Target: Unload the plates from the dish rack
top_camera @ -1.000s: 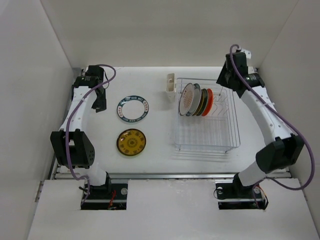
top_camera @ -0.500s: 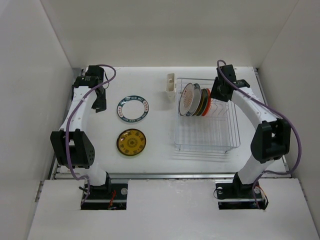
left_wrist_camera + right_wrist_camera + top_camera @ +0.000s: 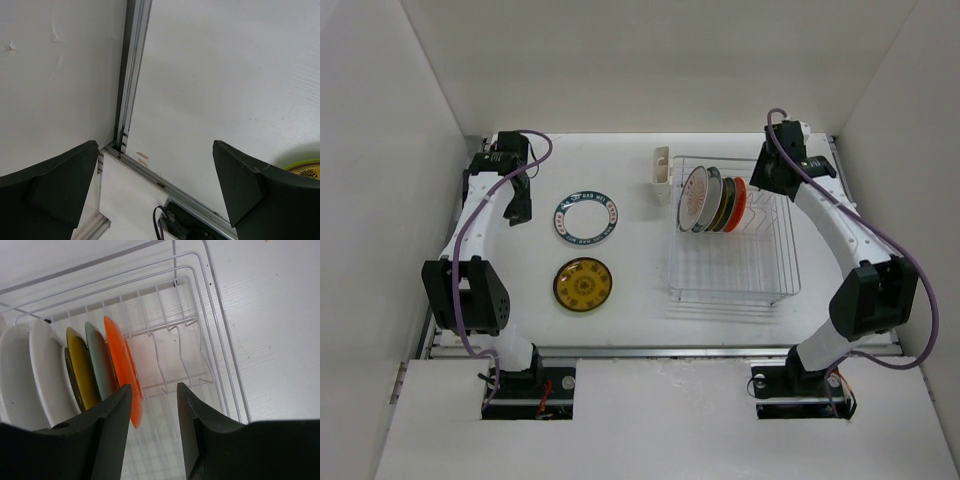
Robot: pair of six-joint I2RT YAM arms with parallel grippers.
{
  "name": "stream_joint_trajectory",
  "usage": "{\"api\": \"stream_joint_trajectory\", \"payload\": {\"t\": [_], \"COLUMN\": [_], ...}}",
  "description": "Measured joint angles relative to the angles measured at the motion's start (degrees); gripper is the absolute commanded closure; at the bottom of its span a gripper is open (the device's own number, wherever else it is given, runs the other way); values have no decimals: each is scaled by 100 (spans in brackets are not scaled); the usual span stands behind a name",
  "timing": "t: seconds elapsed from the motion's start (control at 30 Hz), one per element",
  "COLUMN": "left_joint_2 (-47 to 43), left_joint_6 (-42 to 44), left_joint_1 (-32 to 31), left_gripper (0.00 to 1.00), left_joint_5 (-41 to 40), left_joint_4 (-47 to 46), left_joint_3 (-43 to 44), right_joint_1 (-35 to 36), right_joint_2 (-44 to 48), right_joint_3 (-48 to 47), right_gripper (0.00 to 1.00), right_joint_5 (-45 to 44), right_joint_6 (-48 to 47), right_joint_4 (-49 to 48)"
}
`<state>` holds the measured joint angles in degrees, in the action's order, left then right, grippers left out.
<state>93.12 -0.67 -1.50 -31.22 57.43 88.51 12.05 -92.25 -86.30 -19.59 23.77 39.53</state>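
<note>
1. White, matte panel walls (image 3: 650,70) box in a white table (image 3: 630,270); in the left wrist view its board has a fine ribbed texture and an aluminium rail runs along the edge.
2. The rack (image 3: 732,297), thin white wire in a rectangular grid, sits right of centre in the top view, with a cream cup holder (image 3: 661,172) at its upper left corner.
3. Several plates (image 3: 712,200) stand on edge in the rack's far slots. In the right wrist view they run from a glossy white plate (image 3: 30,375) through a mustard one (image 3: 82,367) and a grey-green one (image 3: 100,360) to an orange plate (image 3: 117,355).
4. Two round plates lie flat left of the rack: a teal-rimmed plate (image 3: 587,220), whose white rim lettering is too small to read, and below it an amber plate (image 3: 582,284) with a dotted pattern.
5. The right gripper (image 3: 153,390) hovers over the rack's upper right corner, its black fingers parted and released, just beside the orange plate.
6. The left gripper (image 3: 155,145) hangs at upper left, its fingers spread wide and released.
</note>
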Motion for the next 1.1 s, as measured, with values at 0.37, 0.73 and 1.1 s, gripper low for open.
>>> {"api": "stream_joint_trajectory", "payload": {"t": [0.37, 0.73, 1.1], "left_joint_2": [59, 98, 98], "left_joint_6": [0, 2, 2], "left_joint_1": [0, 0, 0], "left_gripper": [2, 2, 2], "left_joint_5": [-96, -184, -173], "left_joint_4": [0, -35, -31], "left_joint_3": [0, -149, -162], "right_joint_1": [2, 13, 304], "right_joint_2": [-17, -726, -706], "right_joint_3": [133, 177, -356], "right_gripper": [54, 66, 100], "right_joint_5": [723, 745, -131], "right_joint_6": [-37, -42, -494], "right_joint_4": [-70, -243, 339]}}
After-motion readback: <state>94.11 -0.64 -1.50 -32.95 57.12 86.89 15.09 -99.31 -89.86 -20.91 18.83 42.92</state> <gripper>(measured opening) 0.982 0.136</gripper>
